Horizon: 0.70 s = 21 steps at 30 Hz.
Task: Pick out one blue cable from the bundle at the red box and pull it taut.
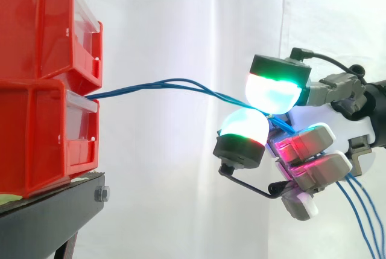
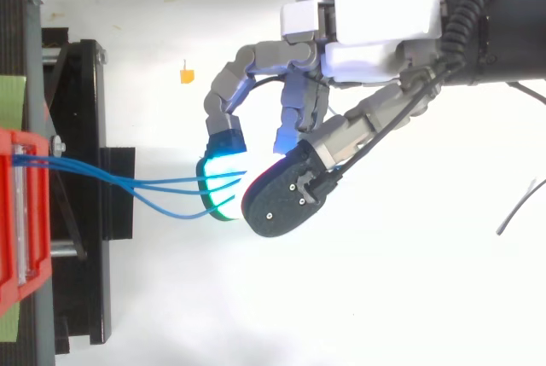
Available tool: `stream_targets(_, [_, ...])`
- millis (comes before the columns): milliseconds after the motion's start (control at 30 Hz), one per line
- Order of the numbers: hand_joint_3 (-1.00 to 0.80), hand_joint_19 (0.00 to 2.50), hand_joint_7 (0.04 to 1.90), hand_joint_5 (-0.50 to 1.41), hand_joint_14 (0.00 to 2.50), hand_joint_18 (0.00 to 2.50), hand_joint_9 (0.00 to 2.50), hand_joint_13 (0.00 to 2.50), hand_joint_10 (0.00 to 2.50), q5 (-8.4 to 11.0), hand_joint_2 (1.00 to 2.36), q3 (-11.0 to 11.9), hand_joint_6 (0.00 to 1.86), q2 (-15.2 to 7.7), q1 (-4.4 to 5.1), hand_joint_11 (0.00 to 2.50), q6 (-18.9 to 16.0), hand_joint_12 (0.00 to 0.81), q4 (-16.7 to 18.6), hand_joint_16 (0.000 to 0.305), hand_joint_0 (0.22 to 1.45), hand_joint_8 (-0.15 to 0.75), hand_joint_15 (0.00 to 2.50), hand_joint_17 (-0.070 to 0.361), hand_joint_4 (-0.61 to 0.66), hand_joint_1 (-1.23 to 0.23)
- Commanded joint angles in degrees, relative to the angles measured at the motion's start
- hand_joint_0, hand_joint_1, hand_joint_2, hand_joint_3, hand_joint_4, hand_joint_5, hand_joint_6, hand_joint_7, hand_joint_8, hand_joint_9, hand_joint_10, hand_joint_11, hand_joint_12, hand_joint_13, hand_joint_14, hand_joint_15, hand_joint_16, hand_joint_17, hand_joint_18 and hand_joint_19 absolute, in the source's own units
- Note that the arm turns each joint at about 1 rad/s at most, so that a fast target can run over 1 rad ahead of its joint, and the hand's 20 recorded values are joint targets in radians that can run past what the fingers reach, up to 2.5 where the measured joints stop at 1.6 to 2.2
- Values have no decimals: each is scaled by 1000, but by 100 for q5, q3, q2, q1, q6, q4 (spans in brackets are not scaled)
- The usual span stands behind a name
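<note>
Side view: the hand sits at right centre and pinches the blue cables between two glowing pads. Its other fingers are curled in below.
Top view: three blue strands leave the red bins at the left edge and run right to the pads. The lowest strand sags in a loop.
Cable location: the strands come out between the two stacked red bins at left, cross open air and meet at the pinch. Loose tails hang at the lower right, behind the hand.
Done: the hand is at the bundle and has a grip on it.
Left: several strands run into the pinch, and I cannot tell how many are held, so one cable does not look singled out. The gentle arc and the sagging loop suggest slack, so the taut pull is not yet done.
Edges: the bins' front lips and the corner of the stand at lower left are well apart from the hand.
Open room: there is free air before the white curtain between bins and hand. A pull would likely go toward the right edge.
</note>
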<state>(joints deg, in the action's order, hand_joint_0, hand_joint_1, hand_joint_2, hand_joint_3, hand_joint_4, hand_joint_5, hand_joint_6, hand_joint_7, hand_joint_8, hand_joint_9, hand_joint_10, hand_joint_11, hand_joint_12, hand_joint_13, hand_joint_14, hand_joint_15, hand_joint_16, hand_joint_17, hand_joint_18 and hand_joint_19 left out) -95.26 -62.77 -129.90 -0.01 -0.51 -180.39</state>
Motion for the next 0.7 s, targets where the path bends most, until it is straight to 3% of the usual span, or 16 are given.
stream_targets(0, [-411, 589, 1030, -147, 28, 922, 1341, 1255, 24, 8, 1006, 1, 950, 0, 1, 940, 16, 369, 47, 52, 780, 287, 851, 116, -125, -848])
stream_targets(67, [-500, 582, 1060, -147, 27, 930, 1350, 1255, 23, 8, 1000, -7, 948, 0, 1, 939, 16, 368, 47, 52, 789, 288, 847, 116, -135, -843])
stream_targets(333, [-500, 586, 998, -138, 29, 942, 1394, 1268, 25, 16, 1000, 1, 943, 0, 27, 944, 34, 369, 83, 51, 680, 291, 841, 114, -44, -815])
stream_targets(667, [-500, 579, 962, -127, 27, 942, 1403, 1269, 25, 69, 1000, 1, 933, 0, 36, 950, 34, 363, 118, 50, 654, 284, 845, 113, -50, -879])
